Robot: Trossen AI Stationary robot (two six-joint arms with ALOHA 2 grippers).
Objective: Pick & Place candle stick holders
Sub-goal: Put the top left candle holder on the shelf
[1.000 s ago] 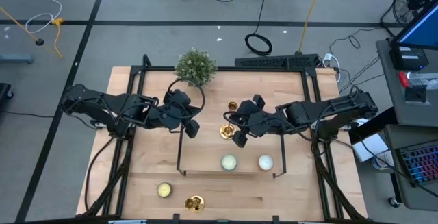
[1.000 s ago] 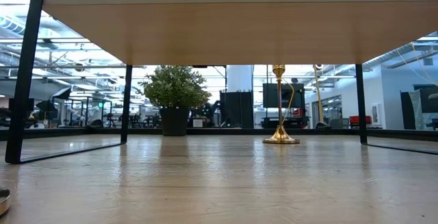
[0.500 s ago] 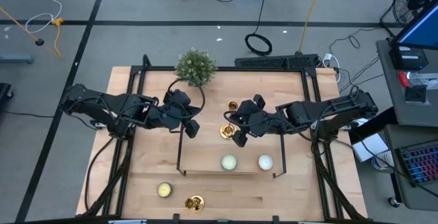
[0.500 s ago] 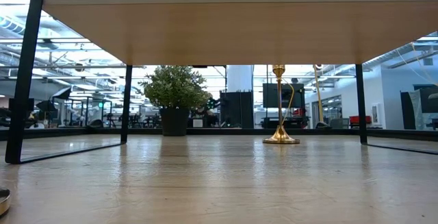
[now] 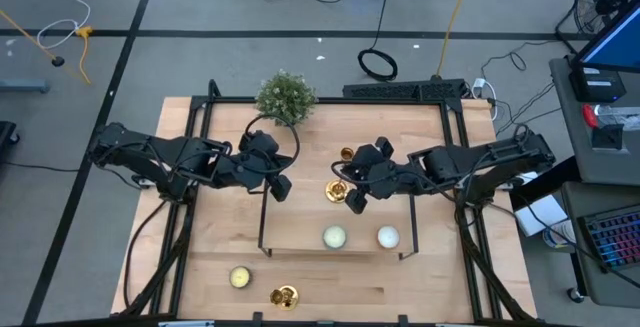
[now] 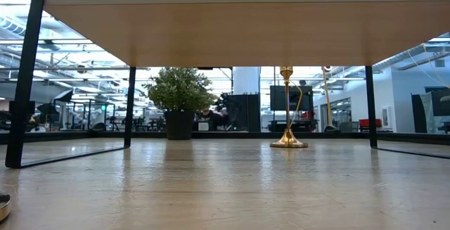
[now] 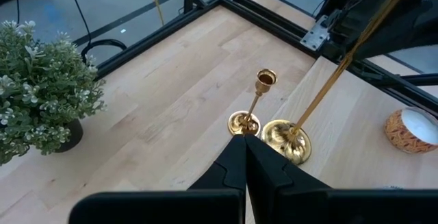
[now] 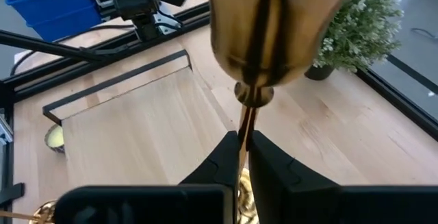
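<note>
Three gold candle stick holders show. One [image 5: 345, 154] stands on its round base on the table behind the shelf, and also shows in the left wrist view [image 7: 256, 101] and the low view [image 6: 288, 107]. One [image 5: 284, 295] stands near the table's front edge. My right gripper [image 5: 352, 195] is shut on the third [image 5: 335, 190], over the raised wooden shelf [image 5: 300, 229]. My left gripper [image 5: 280, 185] is shut and empty at the shelf's far left corner, its fingers [image 7: 245, 157] pointing toward both far holders. My right gripper pinches the holder's thin stem [image 8: 243, 136] between its two fingers, below the top cup [image 8: 274, 25]. The fingers come from the table's right and lie across the stem. The holder leans, its top toward my right arm and its base [image 7: 286, 140] at the shelf top; whether the base touches I cannot tell.
Two round candles [image 5: 334, 236] [image 5: 387, 236] sit on the shelf's near part. A pale yellow candle [image 5: 240, 277] lies on the table at the front left. A bushy green plant [image 5: 285, 97] stands at the far edge. The shelf's black legs [image 6: 25, 75] stand on the table.
My right gripper has shifted a little toward the table's right edge with the held holder, whose base has followed slightly over the shelf. My left gripper has kept still.
</note>
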